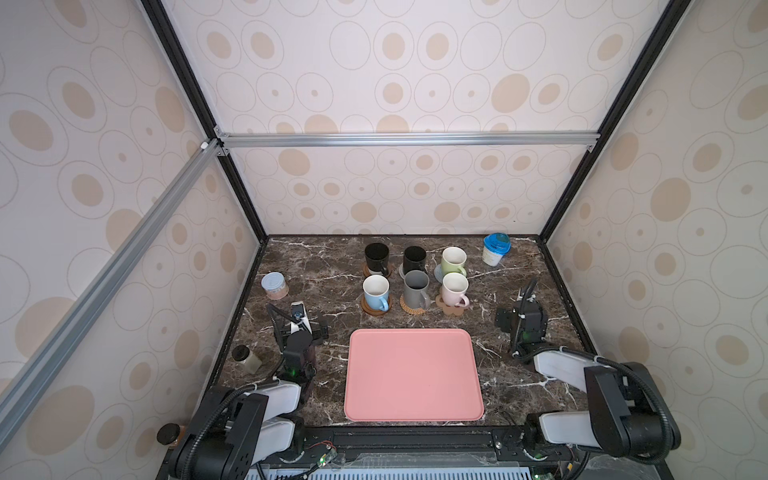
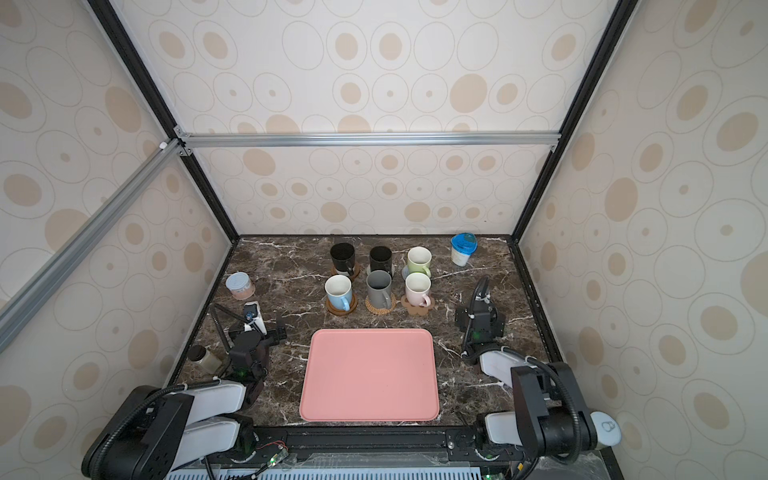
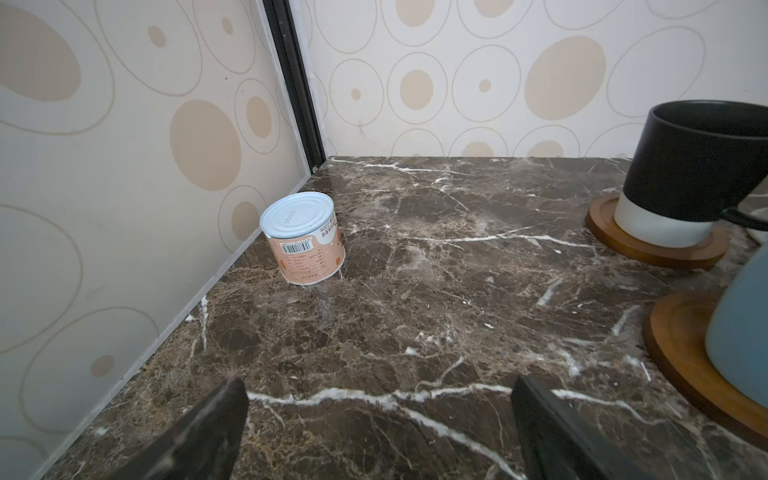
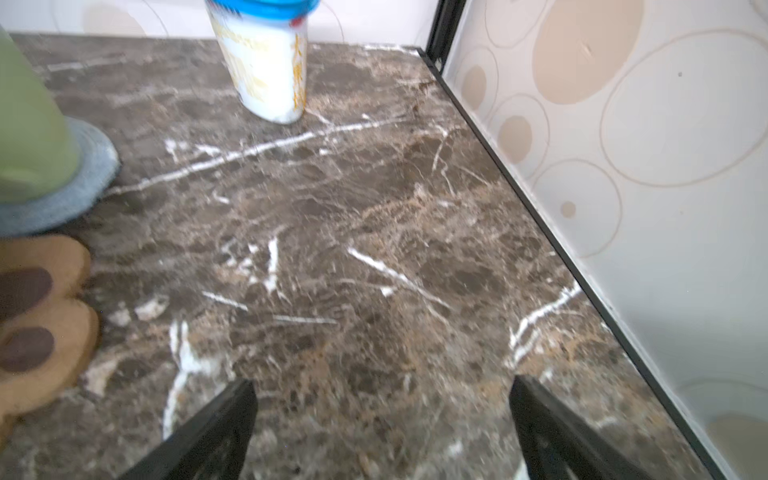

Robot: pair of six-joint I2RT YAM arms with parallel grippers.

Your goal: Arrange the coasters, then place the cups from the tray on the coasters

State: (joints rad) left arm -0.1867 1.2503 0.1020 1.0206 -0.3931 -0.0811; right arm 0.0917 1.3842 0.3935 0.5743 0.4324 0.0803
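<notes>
Standing on coasters (image 1: 371,311) in two rows at 12 o'clock of the pink tray (image 1: 413,374) are a black mug (image 1: 376,254), a second black mug (image 1: 414,258) and a light green mug (image 1: 453,259) in the far row. A light blue mug (image 1: 376,291), a dark grey mug (image 1: 415,289) and a pale pink mug (image 1: 454,289) fill the near row. The pink one sits on the paw-shaped coaster (image 1: 448,310). The left hand (image 3: 378,399), at 10 o'clock of the tray, and the right hand (image 4: 382,395), at 2 o'clock, hover over the marble surface (image 1: 316,266) with fingers spread apart, gripping nothing.
</notes>
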